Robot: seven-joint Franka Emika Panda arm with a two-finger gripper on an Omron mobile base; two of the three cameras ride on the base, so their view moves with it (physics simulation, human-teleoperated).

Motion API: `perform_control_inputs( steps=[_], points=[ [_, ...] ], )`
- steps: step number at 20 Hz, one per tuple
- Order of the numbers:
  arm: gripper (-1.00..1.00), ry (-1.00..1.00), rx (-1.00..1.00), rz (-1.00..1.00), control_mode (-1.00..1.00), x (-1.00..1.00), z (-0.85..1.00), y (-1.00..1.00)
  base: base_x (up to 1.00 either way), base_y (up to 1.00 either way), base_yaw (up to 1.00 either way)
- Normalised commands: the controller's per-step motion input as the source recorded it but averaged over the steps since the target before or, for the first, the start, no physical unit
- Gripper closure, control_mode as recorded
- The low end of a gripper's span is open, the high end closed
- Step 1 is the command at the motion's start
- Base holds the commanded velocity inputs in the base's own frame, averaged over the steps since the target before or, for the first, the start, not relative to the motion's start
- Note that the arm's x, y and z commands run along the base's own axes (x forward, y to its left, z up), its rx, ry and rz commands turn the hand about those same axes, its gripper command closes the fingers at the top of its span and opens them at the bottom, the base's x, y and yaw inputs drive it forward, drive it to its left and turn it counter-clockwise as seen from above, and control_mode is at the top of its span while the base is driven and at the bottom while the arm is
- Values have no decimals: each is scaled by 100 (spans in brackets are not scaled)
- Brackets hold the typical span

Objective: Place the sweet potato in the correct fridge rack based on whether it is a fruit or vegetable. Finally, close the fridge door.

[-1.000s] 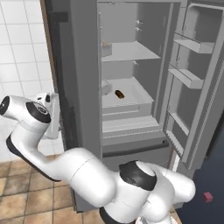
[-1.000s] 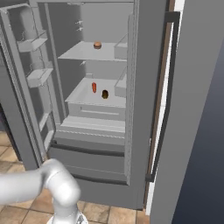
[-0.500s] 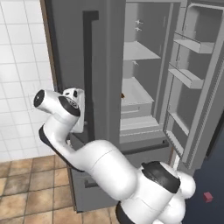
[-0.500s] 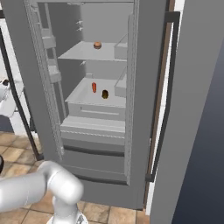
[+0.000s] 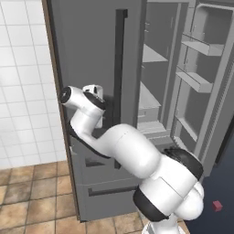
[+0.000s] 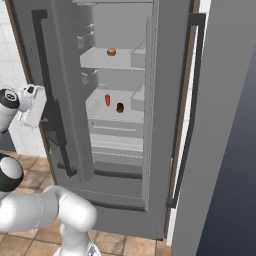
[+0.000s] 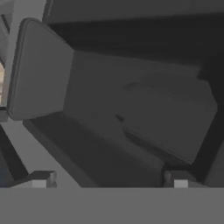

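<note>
Swung nearly shut since a second ago: left fridge door (image 6: 65,100), hand now pressed against its outer face.

Fingers spread wide and empty on gripper (image 7: 109,177), hard against door face beside dark handle (image 5: 119,59). Farther in, sweet potato (image 6: 120,107) resting on middle fridge rack (image 6: 97,107), just right of small orange item (image 6: 107,99).

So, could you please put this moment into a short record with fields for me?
sweet potato: small dark lump lying on the fridge rack
beside it: a small orange item on the same shelf
shelf above: a round brown item
left fridge door: partly swung in
right fridge door: wide open
hand: open, holding nothing, at the left door's outer face
</note>
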Motion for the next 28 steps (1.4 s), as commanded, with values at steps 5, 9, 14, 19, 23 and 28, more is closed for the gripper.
perform_control_inputs(
  steps=[5, 9, 14, 19, 23, 28],
  points=[
    [-100, 0, -1, 0, -100, 52, 38, -29, 0, 0, 0],
    [-100, -2, -1, 0, -100, 60, 16, -37, 0, 0, 0],
    [-100, -9, 0, 0, -100, 42, 0, -36, 0, 0, 0],
    [-100, -4, 0, 0, -100, 37, 0, -22, 0, 0, 0],
    [-100, 0, 0, 0, -100, 52, 0, -14, 0, 0, 0],
    [-100, 0, 0, 0, -100, 57, 0, -7, 0, 0, 0]
  ],
)
